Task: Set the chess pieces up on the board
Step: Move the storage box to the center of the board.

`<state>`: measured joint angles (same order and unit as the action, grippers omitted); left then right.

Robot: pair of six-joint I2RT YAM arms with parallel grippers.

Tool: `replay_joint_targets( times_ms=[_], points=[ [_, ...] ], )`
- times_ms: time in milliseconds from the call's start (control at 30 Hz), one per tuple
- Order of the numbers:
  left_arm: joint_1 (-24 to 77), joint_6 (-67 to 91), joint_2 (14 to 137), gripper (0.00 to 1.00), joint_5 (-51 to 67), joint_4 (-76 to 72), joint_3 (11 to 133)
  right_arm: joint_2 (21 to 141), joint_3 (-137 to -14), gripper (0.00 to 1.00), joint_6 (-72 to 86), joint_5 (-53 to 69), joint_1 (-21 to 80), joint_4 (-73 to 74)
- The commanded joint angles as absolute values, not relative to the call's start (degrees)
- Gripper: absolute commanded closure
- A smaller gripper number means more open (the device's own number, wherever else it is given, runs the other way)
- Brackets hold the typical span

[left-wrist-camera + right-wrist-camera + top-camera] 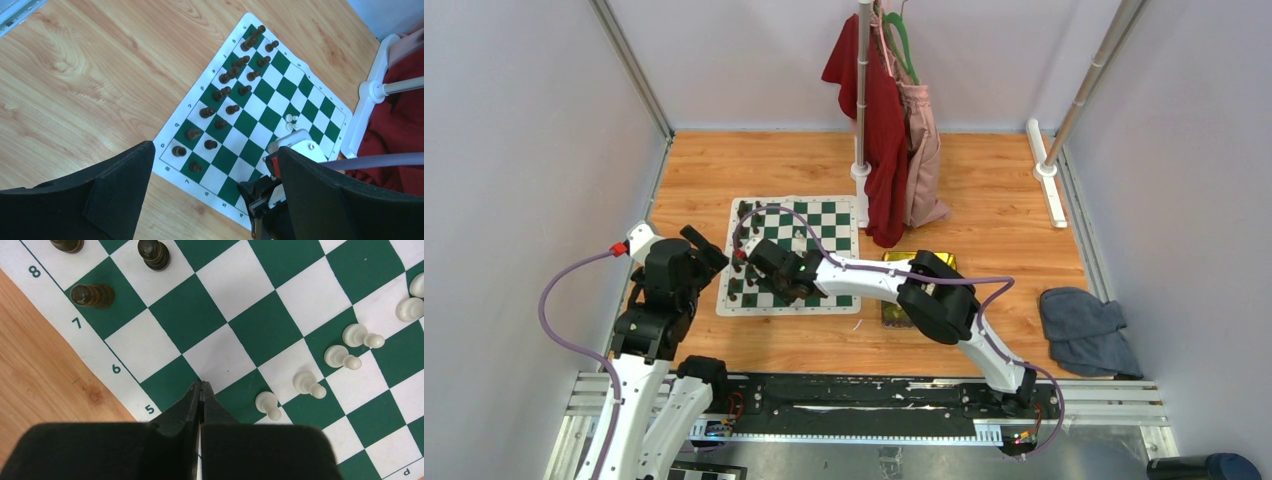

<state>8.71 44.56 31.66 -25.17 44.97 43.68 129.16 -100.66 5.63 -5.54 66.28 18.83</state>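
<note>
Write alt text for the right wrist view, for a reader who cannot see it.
The right gripper, jaws shut, hangs over the board near its row-5 edge. Cream chess pieces line up diagonally at right; dark brown chessmen stand top left.

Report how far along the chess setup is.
Done: dark pieces fill two rows at one board edge; a row of white pieces stands farther across. In hand: nothing; the right gripper is shut and empty over the board. Left: the remaining white pieces; squares behind that row are bare.
</note>
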Motion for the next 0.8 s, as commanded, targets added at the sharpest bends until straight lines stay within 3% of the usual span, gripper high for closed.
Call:
replay_joint_targets(
  times_ms=[0,767],
  points=[
    [8.4,45.0,31.0,0.00,-27.0,45.7,45.3,127.8,-96.6,1.00,7.2,-5.8,68.3,24.3],
    [8.4,46.0,30.2,0.00,-28.9,47.4,46.5,122.6,-89.0,1.00,8.7,-7.0,72.7,23.5]
  ],
)
